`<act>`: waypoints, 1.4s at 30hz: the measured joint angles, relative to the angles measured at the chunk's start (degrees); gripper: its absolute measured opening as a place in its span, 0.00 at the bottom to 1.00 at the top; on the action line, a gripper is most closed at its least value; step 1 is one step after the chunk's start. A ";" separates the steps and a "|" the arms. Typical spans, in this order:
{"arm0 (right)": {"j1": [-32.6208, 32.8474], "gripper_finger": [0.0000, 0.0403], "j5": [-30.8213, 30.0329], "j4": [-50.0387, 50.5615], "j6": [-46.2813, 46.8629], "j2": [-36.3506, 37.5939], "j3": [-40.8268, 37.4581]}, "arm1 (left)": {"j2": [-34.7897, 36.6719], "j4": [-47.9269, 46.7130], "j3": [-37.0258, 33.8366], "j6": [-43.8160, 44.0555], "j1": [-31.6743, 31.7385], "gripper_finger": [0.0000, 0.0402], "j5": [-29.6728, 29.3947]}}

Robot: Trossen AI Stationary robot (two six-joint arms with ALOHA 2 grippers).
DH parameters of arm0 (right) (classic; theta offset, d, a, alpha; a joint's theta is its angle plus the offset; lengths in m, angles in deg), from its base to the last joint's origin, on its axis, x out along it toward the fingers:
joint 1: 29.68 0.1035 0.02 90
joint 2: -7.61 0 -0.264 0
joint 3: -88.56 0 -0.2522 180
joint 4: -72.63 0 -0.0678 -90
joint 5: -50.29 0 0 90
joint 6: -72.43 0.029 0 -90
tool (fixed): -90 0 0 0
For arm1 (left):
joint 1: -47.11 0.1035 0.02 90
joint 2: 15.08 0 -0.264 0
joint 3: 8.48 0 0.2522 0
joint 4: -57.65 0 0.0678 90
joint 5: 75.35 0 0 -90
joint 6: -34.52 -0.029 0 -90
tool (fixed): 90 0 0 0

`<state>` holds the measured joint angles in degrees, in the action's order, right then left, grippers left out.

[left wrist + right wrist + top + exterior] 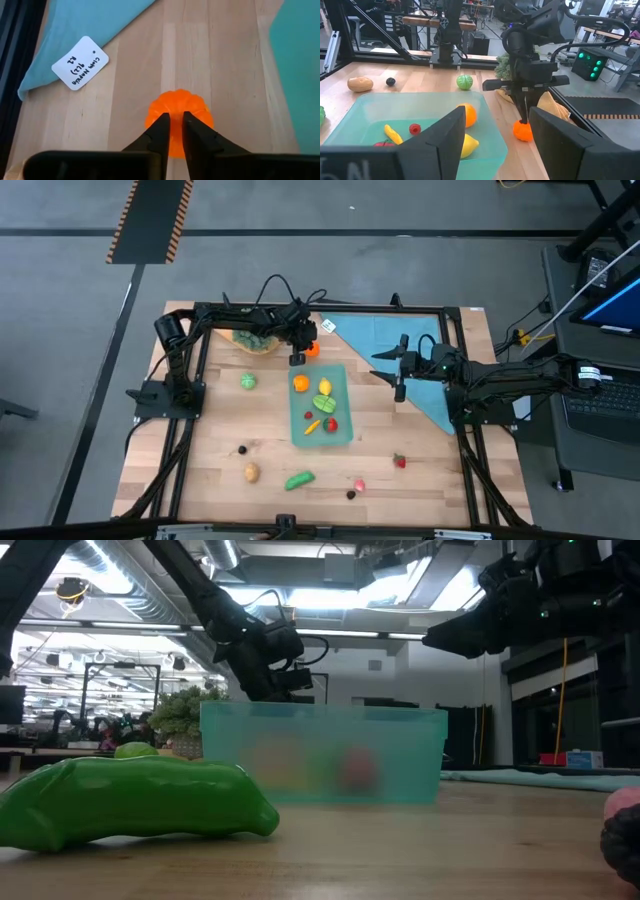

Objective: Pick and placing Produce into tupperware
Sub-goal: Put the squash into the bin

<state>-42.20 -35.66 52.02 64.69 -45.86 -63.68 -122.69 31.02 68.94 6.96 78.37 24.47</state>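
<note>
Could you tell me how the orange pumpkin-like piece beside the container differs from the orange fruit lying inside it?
The orange ribbed piece sits on the wooden table outside the tupperware, with the left gripper just above it. The orange fruit lies inside the tupperware, touched by no gripper, and looks smooth, not ribbed. Both are small and orange.

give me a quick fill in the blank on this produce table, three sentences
The left gripper is just above the small ____ pumpkin.
The pumpkin sits on the bare wood ____ the tupperware.
The right gripper hangs ____ with nothing between its fingers.

Missing words: orange; outside; open
</note>
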 joint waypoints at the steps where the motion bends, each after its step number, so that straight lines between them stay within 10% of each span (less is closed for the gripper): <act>1: 0.00 0.55 -0.01 0.00 0.00 -0.01 0.00 | 0.00 0.12 0.00 0.00 0.00 0.12 -0.01; 17: 0.00 0.55 0.00 0.00 0.00 0.00 0.00 | -0.11 1.64 -0.02 3.01 -0.04 0.23 0.17; 33: 0.00 0.55 0.00 0.03 -0.02 0.00 0.00 | -0.44 -1.01 -0.31 3.41 0.00 0.72 -2.51; 42: 0.00 0.55 0.00 0.04 0.00 0.00 0.00 | -0.33 -1.16 -0.18 3.02 -0.07 0.81 -2.40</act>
<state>-42.20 -35.65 52.07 64.69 -45.86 -63.68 -123.02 29.86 68.76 9.98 78.31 22.07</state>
